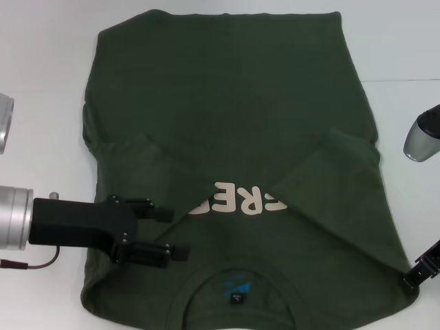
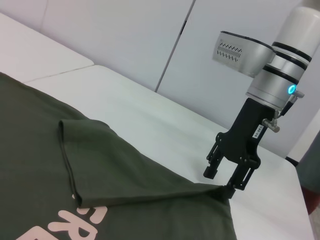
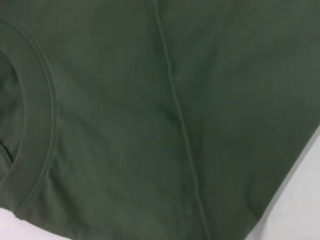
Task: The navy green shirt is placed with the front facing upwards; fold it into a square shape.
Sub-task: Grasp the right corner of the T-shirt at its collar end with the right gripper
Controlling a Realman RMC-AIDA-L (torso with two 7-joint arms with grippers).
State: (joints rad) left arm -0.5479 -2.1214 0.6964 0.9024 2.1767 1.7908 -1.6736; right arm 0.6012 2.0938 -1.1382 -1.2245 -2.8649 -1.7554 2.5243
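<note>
- The white table (image 1: 48, 62) is a smooth, matte, flat surface, and it carries everything else in the head view.
- The navy green shirt (image 1: 227, 89) lies spread across most of the table with its round collar at the edge nearest the robot. It is soft dark olive cotton with shallow wrinkles. Both sleeves are folded inward over the chest as angled flaps, and they partly cover the cream block letters (image 1: 240, 201).
- The ribbed collar (image 1: 237, 289) curves around a small dark label (image 1: 236, 298) that has a blue mark above it. In the right wrist view the collar band and a straight stitched shoulder seam (image 3: 182, 130) run across the plain weave.
- The left gripper (image 1: 170, 233) is a black angular bracket on a silver cylindrical wrist. It sits over the shirt's left side near the collar, and its two black fingers are spread apart with nothing between them.
- The right gripper (image 2: 224, 181) is seen from the left wrist camera, pointing down at the shirt's right shoulder corner. One finger tip meets the cloth edge, which is drawn into a small peak, and the other finger stands clear, so the fingers are parted. In the head view only the gripper's dark tip shows, at the frame's right edge.
</note>
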